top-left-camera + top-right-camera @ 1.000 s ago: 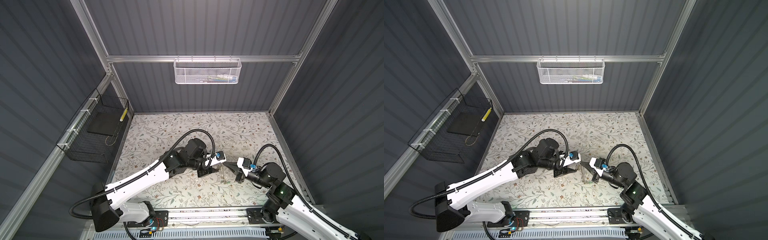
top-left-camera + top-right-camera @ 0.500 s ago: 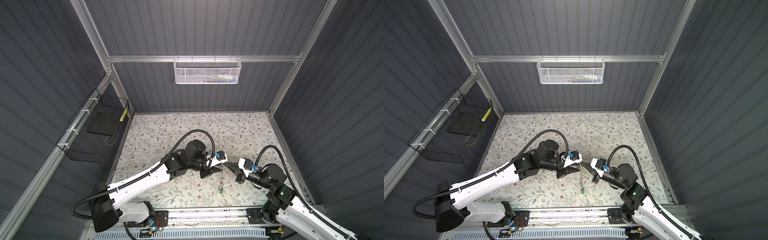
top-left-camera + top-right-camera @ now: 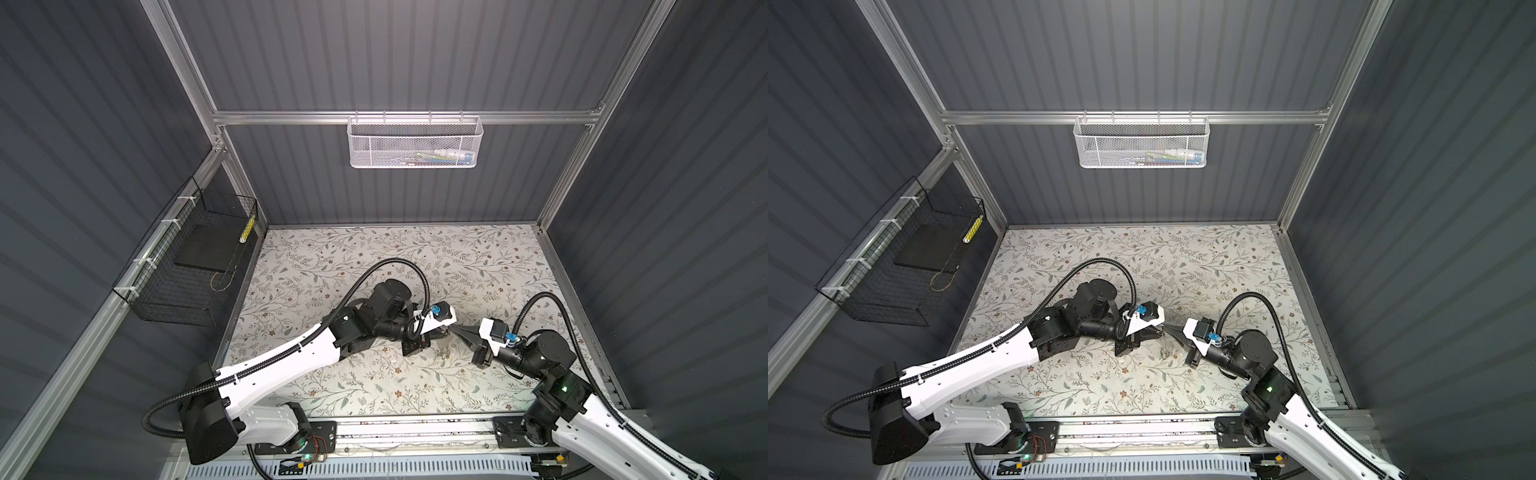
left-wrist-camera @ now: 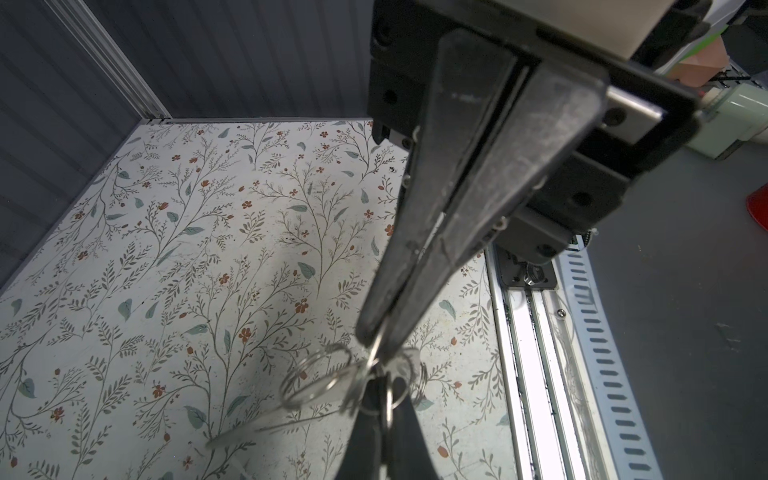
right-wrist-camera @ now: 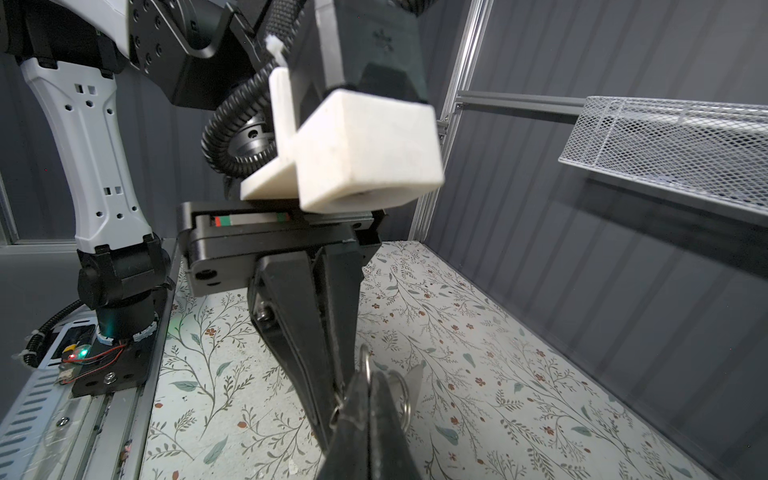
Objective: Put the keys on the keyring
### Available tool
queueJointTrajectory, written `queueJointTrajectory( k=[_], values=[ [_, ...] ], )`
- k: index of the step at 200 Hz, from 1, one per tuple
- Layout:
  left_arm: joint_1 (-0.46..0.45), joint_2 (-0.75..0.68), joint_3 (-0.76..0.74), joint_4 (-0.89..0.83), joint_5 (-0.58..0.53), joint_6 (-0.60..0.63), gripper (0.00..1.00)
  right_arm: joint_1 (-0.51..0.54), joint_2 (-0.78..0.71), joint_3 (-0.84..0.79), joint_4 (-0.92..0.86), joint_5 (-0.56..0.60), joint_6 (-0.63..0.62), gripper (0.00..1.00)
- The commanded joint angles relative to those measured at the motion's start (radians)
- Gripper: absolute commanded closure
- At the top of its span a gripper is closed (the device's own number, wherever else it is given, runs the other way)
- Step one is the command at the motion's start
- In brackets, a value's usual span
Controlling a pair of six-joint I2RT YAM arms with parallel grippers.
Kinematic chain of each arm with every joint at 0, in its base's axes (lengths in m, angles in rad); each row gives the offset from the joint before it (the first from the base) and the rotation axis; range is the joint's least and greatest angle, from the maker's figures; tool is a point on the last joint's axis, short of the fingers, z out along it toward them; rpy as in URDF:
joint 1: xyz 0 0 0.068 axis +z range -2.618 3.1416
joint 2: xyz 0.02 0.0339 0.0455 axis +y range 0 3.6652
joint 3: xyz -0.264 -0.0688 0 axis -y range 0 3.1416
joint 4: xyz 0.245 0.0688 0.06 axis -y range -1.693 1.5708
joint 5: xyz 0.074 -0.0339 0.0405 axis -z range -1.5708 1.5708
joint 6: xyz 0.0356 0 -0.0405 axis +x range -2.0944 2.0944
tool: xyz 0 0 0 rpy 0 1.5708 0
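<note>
Tabletop [image 3: 332, 257] wears floral print, enclosed by dark grey ribbed panels [image 3: 374, 62].

We see open surface [image 3: 332, 257] across the back half, free to pass. Centre's tight: left gripper [image 3: 445, 331] & right gripper [image 3: 456, 329] tip to tip, jaws pinching bunch of metal rings [image 4: 357, 374]. Black wire basket [image 3: 187, 266] juts off left wall, above surface edge.

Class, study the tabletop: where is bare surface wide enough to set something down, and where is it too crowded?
Crowded: the middle, where the left gripper and right gripper meet, both shut on the metal rings. Free: the floral mat along the rear wall, and the front strip between those grippers and the base rail.
</note>
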Motion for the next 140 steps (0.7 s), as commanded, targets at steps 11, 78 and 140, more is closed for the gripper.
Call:
queueJointTrajectory(
  k=[11,78,140],
  values=[
    [-0.001,-0.009,0.066,-0.088,-0.009,0.069,1.00,-0.005,-0.014,-0.002,-0.002,-0.016,-0.012,1.00],
    [-0.001,0.001,0.128,-0.174,-0.019,0.128,1.00,-0.007,-0.030,0.007,-0.057,-0.019,-0.041,1.00],
    [-0.001,0.031,0.191,-0.255,-0.043,0.193,1.00,-0.008,-0.029,0.027,-0.123,-0.045,-0.080,1.00]
  ],
)
